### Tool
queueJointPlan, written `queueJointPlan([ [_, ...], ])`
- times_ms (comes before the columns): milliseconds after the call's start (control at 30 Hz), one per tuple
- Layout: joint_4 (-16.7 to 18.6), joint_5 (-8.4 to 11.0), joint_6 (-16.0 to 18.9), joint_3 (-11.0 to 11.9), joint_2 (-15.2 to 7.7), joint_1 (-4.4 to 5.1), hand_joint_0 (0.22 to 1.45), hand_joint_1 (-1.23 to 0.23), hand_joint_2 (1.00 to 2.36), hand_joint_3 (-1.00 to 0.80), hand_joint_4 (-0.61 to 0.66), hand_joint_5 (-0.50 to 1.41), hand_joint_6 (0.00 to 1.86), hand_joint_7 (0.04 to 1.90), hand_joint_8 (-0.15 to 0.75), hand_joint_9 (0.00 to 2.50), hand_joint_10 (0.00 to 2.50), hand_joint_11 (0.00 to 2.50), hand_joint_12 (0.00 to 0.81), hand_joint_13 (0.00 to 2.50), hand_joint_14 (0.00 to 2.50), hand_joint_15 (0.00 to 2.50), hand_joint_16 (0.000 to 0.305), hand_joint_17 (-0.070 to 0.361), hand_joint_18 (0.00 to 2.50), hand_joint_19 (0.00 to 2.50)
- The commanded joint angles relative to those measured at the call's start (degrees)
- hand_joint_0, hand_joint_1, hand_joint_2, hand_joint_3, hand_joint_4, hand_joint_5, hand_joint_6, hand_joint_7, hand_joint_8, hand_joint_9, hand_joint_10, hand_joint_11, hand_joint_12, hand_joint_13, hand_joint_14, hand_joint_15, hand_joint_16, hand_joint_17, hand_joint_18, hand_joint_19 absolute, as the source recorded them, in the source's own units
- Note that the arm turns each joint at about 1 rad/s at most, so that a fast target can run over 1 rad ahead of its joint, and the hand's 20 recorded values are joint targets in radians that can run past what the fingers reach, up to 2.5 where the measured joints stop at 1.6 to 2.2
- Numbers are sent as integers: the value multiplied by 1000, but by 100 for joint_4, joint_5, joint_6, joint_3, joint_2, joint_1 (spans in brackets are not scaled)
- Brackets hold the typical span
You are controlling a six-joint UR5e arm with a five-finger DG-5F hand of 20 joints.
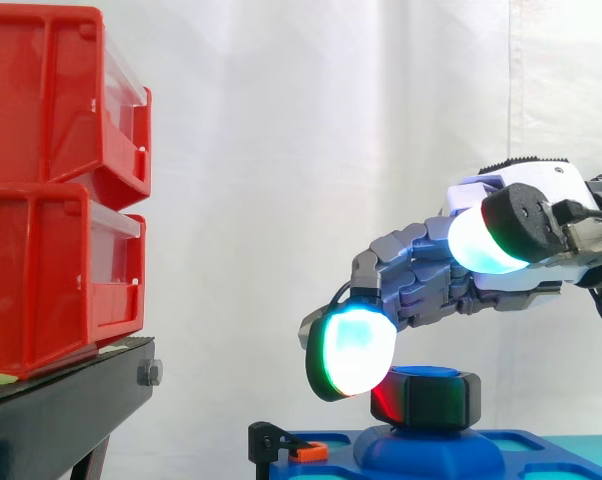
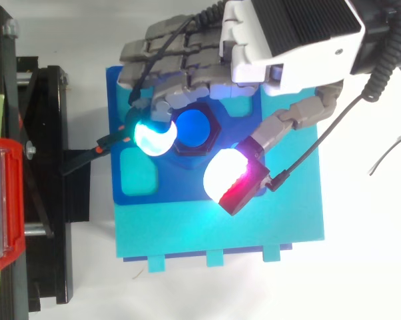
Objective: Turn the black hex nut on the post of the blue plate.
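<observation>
Thumb pad [image 2: 224, 175] of your robot hand [image 2: 280, 40] hangs nearest, lifted clear of the black hex nut [image 1: 441, 398] on the post [image 2: 192, 127] of the blue plate [image 2: 180, 180]; beyond, one loosely bent finger pad [image 1: 353, 350] leans on its side. Nothing's gripped, so a one-sided push could skid off.

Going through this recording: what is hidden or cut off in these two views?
Side view: the hand covers the black nut's upper left corner; it does not grip the nut.
Top view: the hand hides the nut's far edge and part of the blue plate.
Side view: the bottom edge cuts off the plate.
Side view: the red bins' walls hide any contents.
</observation>
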Motion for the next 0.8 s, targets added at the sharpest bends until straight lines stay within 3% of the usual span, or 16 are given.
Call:
queueJointPlan([
  [0,-1,-27,-27,-1,0,-34,518,-299,1000,-500,269,-185,503,901,264,360,0,0,337,260,0,36,46,104,141,219],
  [233,35,-141,-45,-1,0,-104,518,-298,1000,-500,268,-185,504,892,264,359,0,0,339,259,0,36,46,104,140,224],
  [767,272,-633,-71,8,0,-447,518,-297,1000,-500,264,-188,504,884,261,337,0,0,343,244,2,32,47,105,133,221],
])
